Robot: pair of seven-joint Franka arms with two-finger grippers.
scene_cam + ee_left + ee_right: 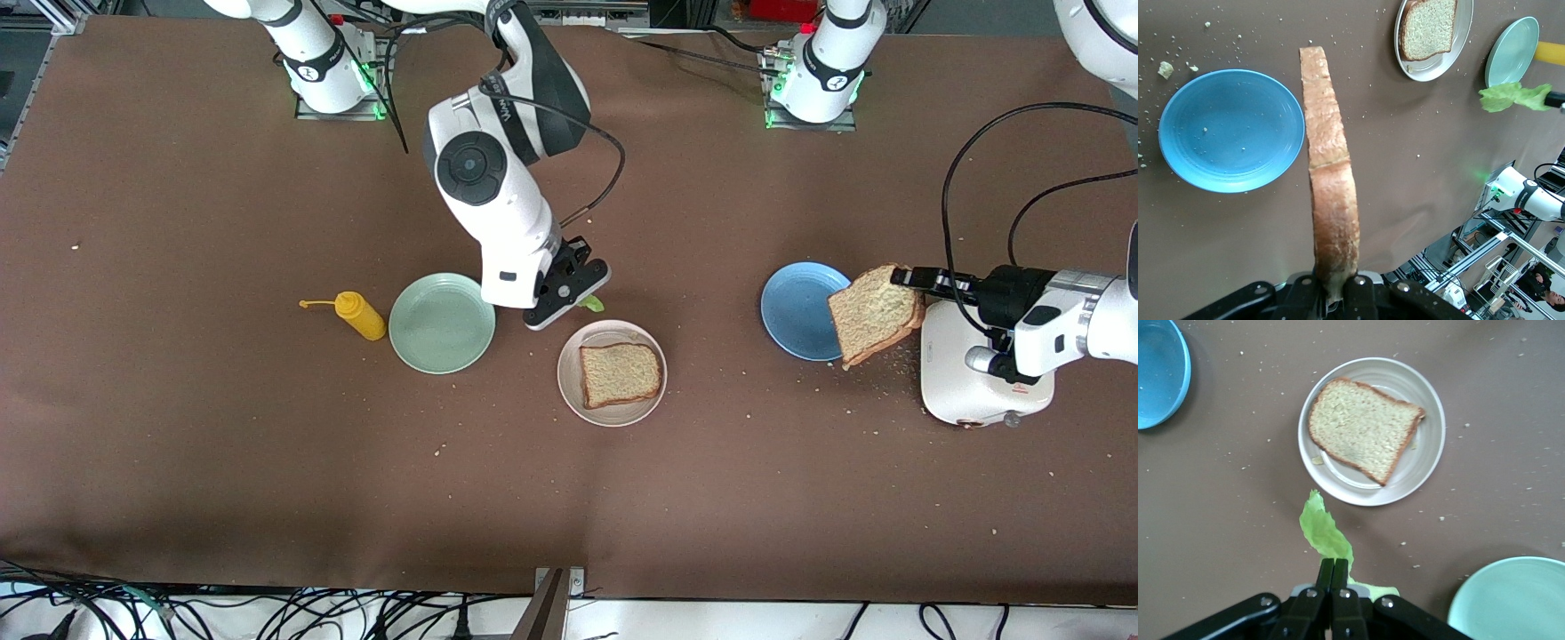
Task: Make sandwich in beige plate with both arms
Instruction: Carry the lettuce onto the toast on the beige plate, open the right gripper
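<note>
Two Franka arms mid-build on a sandwich: the right gripper (582,300), jaws clamped on a ruffled lettuce leaf (1326,533), hangs over the bare table betw. the mint-green plate (442,323) and the beige plate (612,372). One toast slice (620,374) already lies flat in the beige plate. From the right gripper the plate sits just beside, toward the front camera and a bit toward the left arm's end; the leaf's long axis points roughly at the plate rim. Right arm is clearly the nearer, so the lettuce likely goes on next w/ a short carry and drop. The left gripper (909,276), pinched on the crust edge of a second toast slice (875,314), holds it tilted over the blue plate (796,309) edge, by the white toaster (965,378), well apart from the beige plate. A yellow squeeze bottle (358,315) lies beside the mint-green plate.
</note>
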